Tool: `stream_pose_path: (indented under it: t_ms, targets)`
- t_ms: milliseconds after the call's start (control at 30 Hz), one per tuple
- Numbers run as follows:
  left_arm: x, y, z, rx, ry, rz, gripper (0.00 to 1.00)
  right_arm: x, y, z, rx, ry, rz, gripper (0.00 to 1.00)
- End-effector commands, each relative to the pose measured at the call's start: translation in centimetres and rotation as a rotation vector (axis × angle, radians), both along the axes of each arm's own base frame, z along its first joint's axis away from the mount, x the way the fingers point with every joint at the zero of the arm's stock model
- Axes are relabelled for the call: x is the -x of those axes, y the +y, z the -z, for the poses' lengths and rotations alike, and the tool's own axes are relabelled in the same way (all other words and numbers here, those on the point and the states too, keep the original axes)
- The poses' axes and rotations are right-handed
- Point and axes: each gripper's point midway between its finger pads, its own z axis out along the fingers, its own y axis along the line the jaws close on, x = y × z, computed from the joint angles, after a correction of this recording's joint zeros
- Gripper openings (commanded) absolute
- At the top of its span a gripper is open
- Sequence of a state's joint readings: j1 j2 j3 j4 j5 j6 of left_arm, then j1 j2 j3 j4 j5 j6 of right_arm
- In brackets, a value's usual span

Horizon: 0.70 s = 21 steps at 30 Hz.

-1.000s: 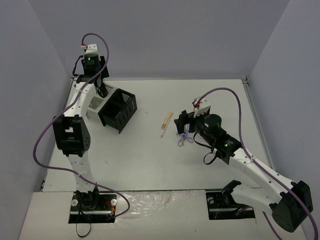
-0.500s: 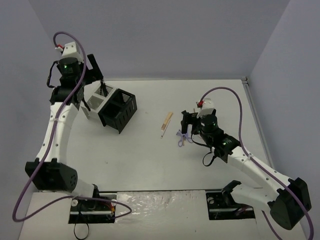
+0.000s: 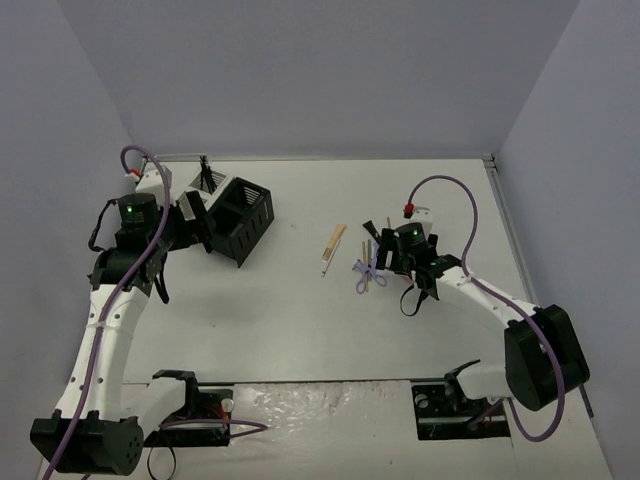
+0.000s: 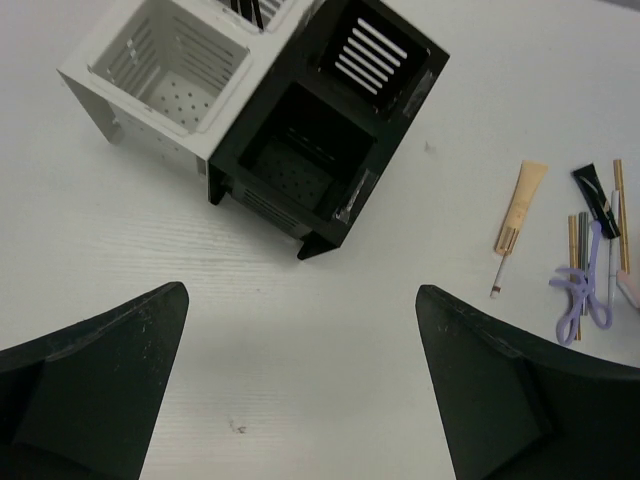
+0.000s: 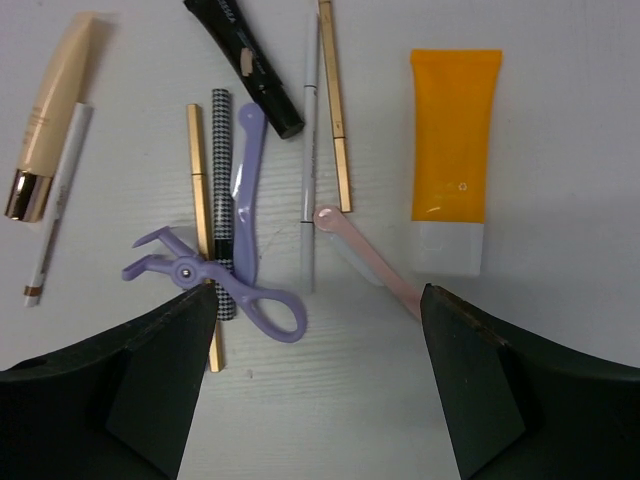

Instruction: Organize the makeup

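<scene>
Barely begun: dark sticks stand in the white box; the makeup lies loose at its four o'clock. Left gripper gapes empty; right gripper hovers over it, open, empty.

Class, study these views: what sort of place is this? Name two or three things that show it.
Probably a robotics lab test cell, not a dressing room: a left arm and right arm bolted to a white table, plain walls boxing it in, and makeup laid out beside mesh boxes.
</scene>
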State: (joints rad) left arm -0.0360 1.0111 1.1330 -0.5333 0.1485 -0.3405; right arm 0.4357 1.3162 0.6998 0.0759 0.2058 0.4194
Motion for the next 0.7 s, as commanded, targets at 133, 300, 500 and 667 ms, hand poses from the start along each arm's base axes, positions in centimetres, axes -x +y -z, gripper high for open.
stream_pose_path:
  t_ms: [133,300,500,667]
  targets:
    - [-0.1,-1.9,1.2,0.031,-0.005,0.094,0.97,-1.1,-1.6,2.0,-0.036,0.066,0.078,0.68]
    - [0.1,-2.2,1.9,0.046,0.013,0.107,0.97,-0.9,-1.4,3.1,-0.037,0.103,0.063,0.63]
    - [0.3,-2.1,2.1,0.044,0.015,0.106,0.97,-1.1,0.4,2.3,-0.057,0.078,-0.037,0.56]
    - [0.3,-2.3,2.0,0.046,0.013,0.112,0.97,-0.5,2.5,2.6,-0.073,0.089,-0.126,0.55]
